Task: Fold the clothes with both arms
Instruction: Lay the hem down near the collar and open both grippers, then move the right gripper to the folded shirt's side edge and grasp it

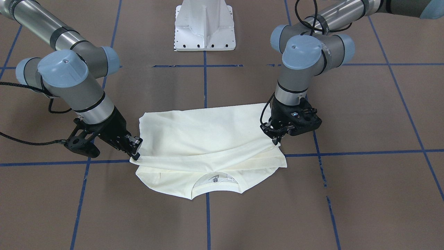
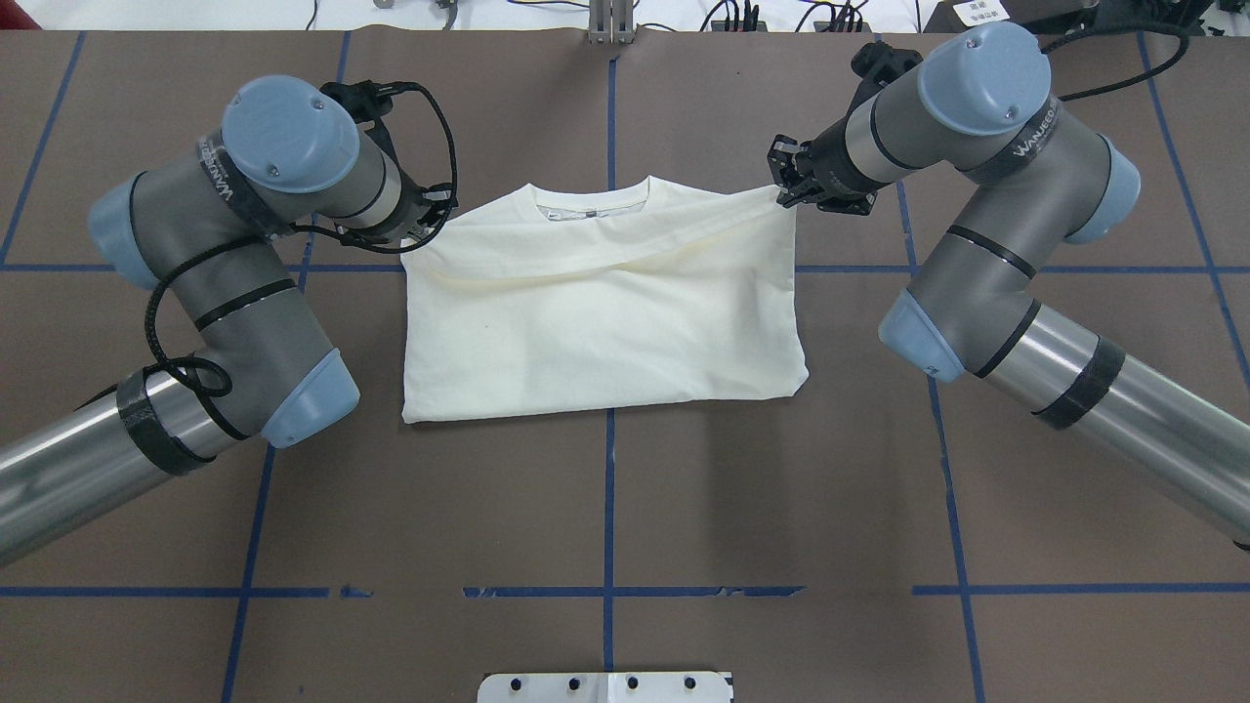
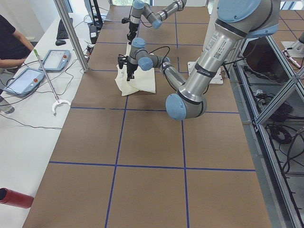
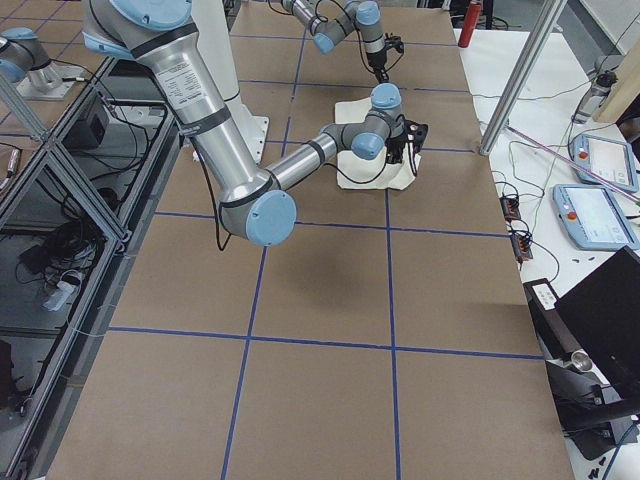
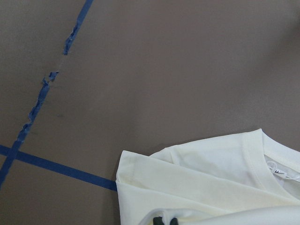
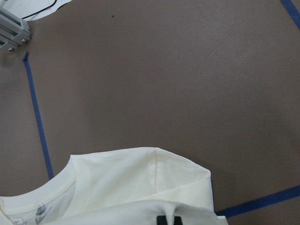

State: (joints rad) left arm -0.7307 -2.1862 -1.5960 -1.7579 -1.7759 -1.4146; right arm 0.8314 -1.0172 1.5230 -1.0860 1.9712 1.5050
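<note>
The left tool (image 1: 277, 139) is clamped on one corner of the turned-over top layer of the shirt (image 1: 208, 135). The right tool (image 1: 135, 152) is clamped on the opposite corner of that same layer. Between them the cream cloth sags in a shallow curve, held a little above the layer beneath. The shirt lies in the middle of the brown worktop (image 1: 364, 194), plain side up and folded across. Its collar (image 1: 215, 180) is uncovered, on the edge far from the robot. Blue tape lines (image 1: 364, 151) cross the worktop under and around it.
</note>
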